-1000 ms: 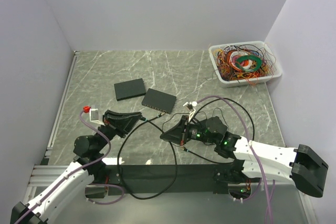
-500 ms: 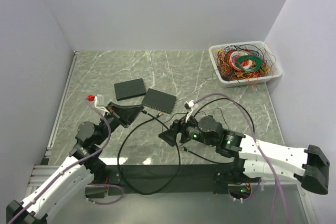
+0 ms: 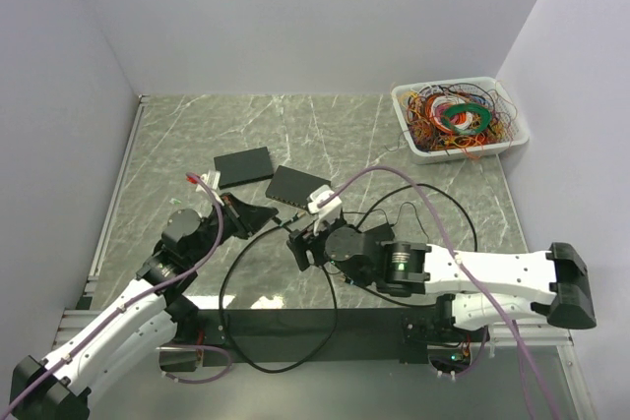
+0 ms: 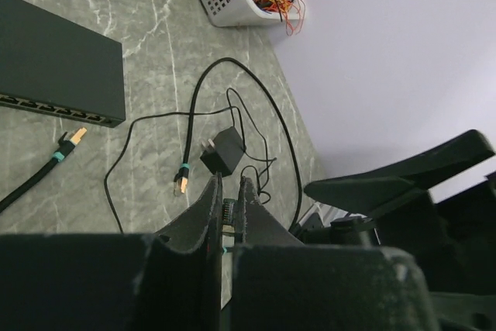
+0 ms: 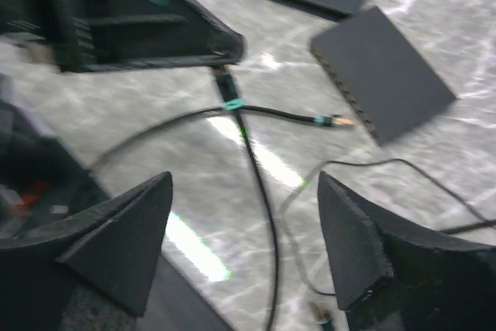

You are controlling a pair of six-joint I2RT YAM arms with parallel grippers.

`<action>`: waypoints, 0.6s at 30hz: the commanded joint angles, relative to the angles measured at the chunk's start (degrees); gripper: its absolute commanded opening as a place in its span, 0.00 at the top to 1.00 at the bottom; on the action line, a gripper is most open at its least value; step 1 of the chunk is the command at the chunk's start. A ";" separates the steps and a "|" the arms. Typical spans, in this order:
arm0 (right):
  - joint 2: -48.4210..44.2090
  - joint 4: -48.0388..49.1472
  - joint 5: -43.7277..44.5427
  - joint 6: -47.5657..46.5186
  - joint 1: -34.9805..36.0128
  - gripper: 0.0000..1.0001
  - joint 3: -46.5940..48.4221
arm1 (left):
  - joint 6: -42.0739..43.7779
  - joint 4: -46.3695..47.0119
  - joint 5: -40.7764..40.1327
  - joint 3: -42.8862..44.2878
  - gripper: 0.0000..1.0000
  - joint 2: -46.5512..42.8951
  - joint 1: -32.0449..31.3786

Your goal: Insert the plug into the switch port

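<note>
Two flat black boxes lie at centre-left of the overhead view on the marbled table (image 3: 413, 209): the switch (image 3: 297, 187) with its row of ports along the lower edge, and a second box (image 3: 243, 166) just up-left of it. The left gripper (image 3: 264, 213) sits just below-left of the switch, its jaws pressed together on the end of a black cable (image 5: 224, 81) marked by a teal band – the connector itself is hidden between the fingers. One loose plug (image 4: 75, 136), gold-tipped with a teal collar, lies on the table just in front of the port row, close to it but not inserted. Another gold-tipped plug (image 4: 182, 184) rests farther off, beside a small black power adapter (image 4: 221, 150).

The right gripper (image 5: 244, 184) is at the lower middle of the overhead view, its fingers (image 5: 116, 238) spread wide and holding nothing – the black cable hangs from the left gripper and passes through the gap. A white basket (image 3: 401, 105) of tangled coloured wires stands at the upper right.
</note>
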 commanded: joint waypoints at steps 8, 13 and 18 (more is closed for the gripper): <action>6.88 2.39 3.14 -5.54 0.18 0.41 6.53 | -1.26 0.11 3.50 2.35 0.99 -0.29 -0.09; 6.79 4.68 0.77 -5.28 -0.34 0.41 6.00 | -1.78 1.42 4.55 1.57 0.99 0.50 -0.09; 6.62 7.21 -3.79 -4.23 -2.71 0.41 4.69 | -2.57 3.01 6.14 1.30 0.99 0.59 -0.09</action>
